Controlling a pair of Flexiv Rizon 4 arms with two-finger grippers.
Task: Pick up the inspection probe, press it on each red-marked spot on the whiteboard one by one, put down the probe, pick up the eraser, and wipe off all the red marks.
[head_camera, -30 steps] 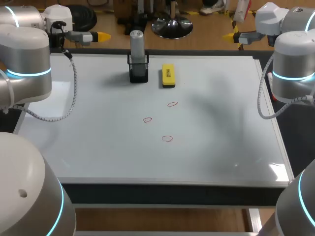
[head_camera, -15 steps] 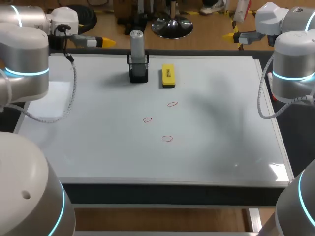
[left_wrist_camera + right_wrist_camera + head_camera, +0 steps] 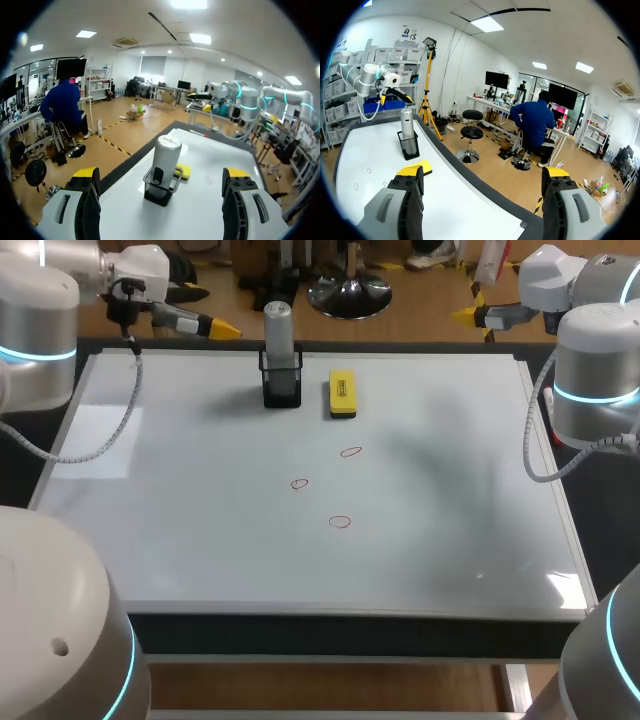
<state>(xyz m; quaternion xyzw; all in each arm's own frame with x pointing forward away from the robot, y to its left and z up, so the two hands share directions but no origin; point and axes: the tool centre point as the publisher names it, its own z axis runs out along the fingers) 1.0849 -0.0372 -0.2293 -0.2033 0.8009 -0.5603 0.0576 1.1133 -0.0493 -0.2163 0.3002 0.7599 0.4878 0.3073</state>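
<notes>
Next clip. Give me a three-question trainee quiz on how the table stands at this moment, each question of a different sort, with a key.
1. True or false: the left gripper and the right gripper are both open and hold nothing.
2. How many red marks are on the whiteboard? A: two. B: three. C: five.
3. Fill in: the inspection probe stands upright in a black ____, with the yellow eraser lying beside it.

Key
1. True.
2. B.
3. holder.
</notes>
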